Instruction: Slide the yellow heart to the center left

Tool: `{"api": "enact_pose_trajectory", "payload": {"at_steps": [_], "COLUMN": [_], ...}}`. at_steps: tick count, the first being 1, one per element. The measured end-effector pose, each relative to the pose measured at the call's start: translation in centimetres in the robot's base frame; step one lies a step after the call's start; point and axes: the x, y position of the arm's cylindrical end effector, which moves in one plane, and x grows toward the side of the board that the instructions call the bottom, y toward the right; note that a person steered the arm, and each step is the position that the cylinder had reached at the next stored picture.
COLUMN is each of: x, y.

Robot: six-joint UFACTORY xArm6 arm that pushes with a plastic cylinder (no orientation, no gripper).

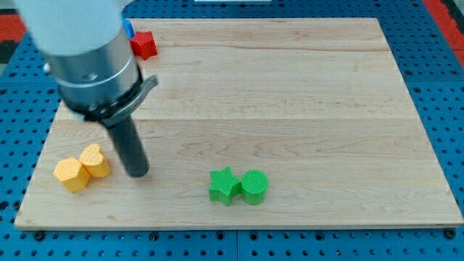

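The yellow heart lies near the view's bottom left of the wooden board, touching a yellow hexagon on its left. My tip is on the board just to the right of the yellow heart, a small gap apart from it. The rod rises up and left to the large grey arm body.
A green star and a green cylinder sit touching at the view's bottom centre. A red star lies at the top left, with a blue block partly hidden behind the arm. Blue pegboard surrounds the board.
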Motion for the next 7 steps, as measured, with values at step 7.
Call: {"api": "enact_pose_trajectory", "payload": {"at_steps": [7], "x": [-7.2], "y": [-7.5]}}
